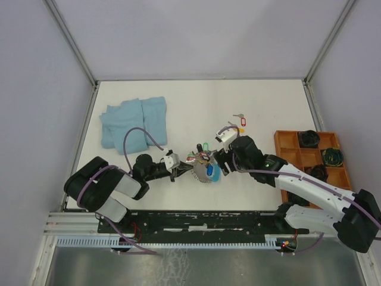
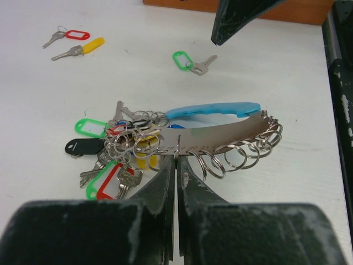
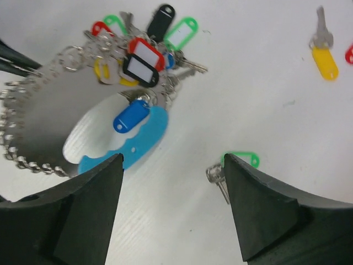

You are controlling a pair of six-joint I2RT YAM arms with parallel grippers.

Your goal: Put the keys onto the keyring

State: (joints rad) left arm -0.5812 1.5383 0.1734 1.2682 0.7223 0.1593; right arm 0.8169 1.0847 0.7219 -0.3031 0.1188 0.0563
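The keyring is a silver metal plate (image 2: 220, 138) with a blue handle (image 2: 212, 110) and several split rings along its edge; it also shows in the top view (image 1: 204, 168). A bunch of tagged keys (image 2: 118, 149) hangs at its back end. My left gripper (image 2: 176, 157) is shut on a ring at the plate's near edge. My right gripper (image 3: 172, 157) is open and empty, over the table, with a loose green-tagged key (image 3: 238, 160) beside its right finger. A yellow-tagged key (image 3: 324, 58) and a red-tagged key (image 2: 69, 36) lie farther off.
A crumpled blue cloth (image 1: 134, 125) lies at the back left. An orange compartment tray (image 1: 286, 143) with dark round items stands at the right. The red-tagged key (image 1: 241, 121) lies behind the right gripper (image 1: 221, 159). The left gripper (image 1: 177, 165) is to the plate's left.
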